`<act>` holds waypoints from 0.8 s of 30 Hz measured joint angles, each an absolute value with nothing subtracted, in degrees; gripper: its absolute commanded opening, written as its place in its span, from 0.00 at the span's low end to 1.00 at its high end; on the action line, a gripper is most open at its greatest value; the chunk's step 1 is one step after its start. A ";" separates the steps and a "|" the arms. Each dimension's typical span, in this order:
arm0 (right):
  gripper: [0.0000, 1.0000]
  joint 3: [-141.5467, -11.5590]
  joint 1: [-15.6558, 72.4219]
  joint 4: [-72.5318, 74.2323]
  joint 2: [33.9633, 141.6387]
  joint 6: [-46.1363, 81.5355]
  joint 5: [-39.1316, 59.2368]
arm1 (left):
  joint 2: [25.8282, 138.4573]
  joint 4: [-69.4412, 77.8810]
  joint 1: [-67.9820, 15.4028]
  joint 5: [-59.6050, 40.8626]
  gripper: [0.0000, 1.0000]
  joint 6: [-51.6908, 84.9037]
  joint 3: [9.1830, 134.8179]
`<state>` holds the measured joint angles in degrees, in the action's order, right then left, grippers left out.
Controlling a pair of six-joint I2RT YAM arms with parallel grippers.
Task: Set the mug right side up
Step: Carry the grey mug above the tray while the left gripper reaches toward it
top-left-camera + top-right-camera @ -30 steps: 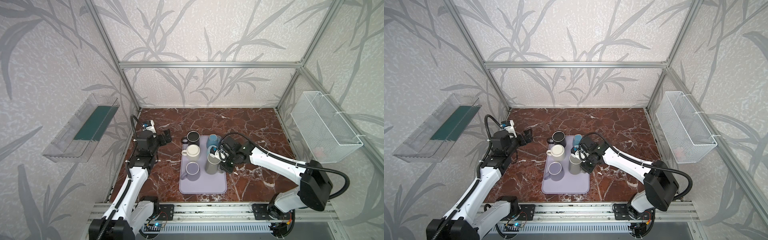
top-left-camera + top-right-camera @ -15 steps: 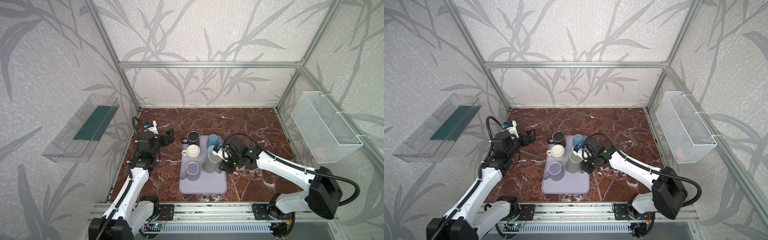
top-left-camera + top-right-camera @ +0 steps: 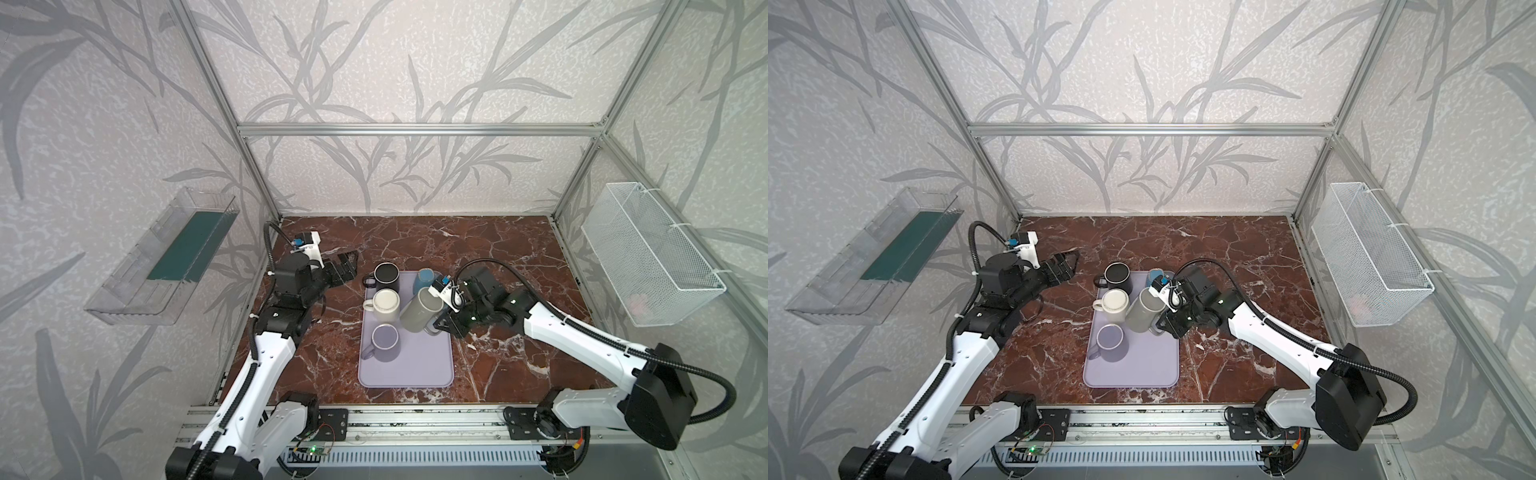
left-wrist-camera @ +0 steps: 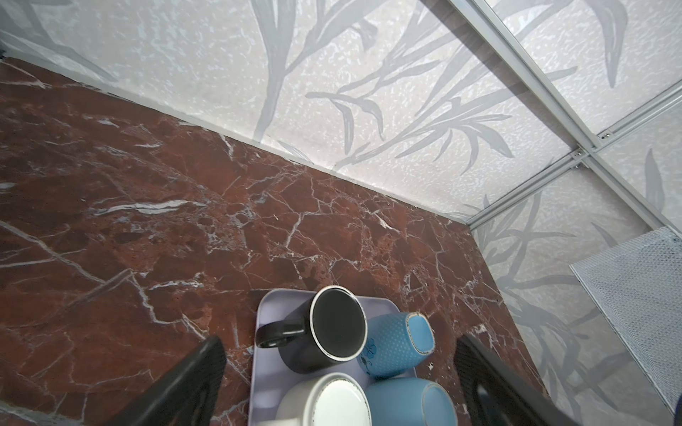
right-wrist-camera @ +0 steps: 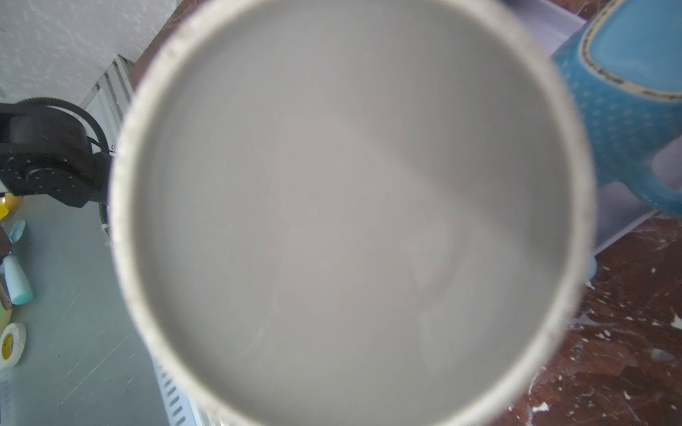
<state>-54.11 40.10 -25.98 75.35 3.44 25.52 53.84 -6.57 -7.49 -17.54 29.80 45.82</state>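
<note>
The right hand [image 3: 441, 325], clamped tight on the handle of the grey mug [image 3: 419, 311], has just lifted and tilted it above the tray [image 3: 407, 372], so the flip looks under way.

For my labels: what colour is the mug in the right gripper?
The mug is grey, clearest in a top view.

You have the gray mug [image 3: 420, 311]: tall, plain, tilted well off upright over the right half of the lavender tray [image 3: 407, 370], handle clamped in the right pincer [image 3: 441, 327].
</note>
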 measured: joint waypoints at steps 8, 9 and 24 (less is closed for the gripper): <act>0.00 -54.11 38.50 -22.92 74.15 7.46 27.31 | 52.62 -9.87 -8.69 -21.85 0.99 32.45 47.92; 0.00 -54.11 38.28 -22.39 73.87 8.16 27.40 | 52.58 -9.72 -8.73 -22.70 0.99 33.15 47.83; 0.00 -54.13 35.81 -11.14 73.69 16.19 29.85 | 52.60 -0.19 -11.64 -33.78 0.96 40.16 41.06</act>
<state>-54.13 35.81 -11.14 73.69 16.19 29.85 52.60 -0.19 -11.64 -33.78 40.16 41.06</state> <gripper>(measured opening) 0.160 0.964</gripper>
